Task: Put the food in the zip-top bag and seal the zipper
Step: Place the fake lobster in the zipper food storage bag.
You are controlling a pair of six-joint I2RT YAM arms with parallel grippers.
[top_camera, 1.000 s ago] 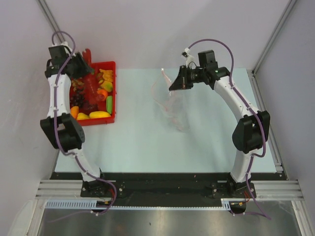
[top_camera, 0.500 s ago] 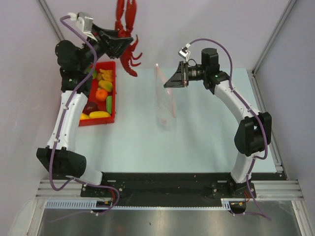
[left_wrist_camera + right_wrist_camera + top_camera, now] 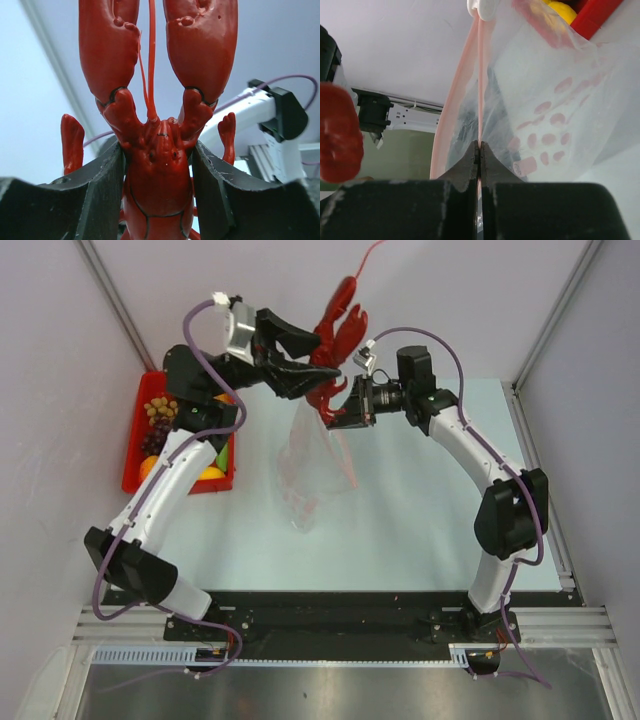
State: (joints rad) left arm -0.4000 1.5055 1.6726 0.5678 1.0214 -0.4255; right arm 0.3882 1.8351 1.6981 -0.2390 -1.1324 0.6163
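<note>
Above the clear dotted plastic zip-top bag (image 3: 305,470) (image 3: 555,100), the left pincer (image 3: 308,362) (image 3: 157,200) grips a red glossy plastic toy lobster (image 3: 335,335) (image 3: 157,165) across its body, one dark finger pressed to each flank, with the claws pointing away from the wrist. The lobster is held in the air just over the bag's upper edge and is not inside it. At that upper edge, the right pincer (image 3: 335,410) (image 3: 480,150) has its fingers pressed together on the thin pink zipper strip (image 3: 479,75). The bag hangs down from this grip toward the pale worktop (image 3: 420,520). In the right wrist view a second pink band bows away from the pinched one, so the mouth stands parted. Well to the left of the bag, a red rectangular tray (image 3: 130,455) holds the remaining toy food: a dark purple grape bunch (image 3: 152,440), an orange piece (image 3: 150,468) and a yellow piece (image 3: 210,473).
</note>
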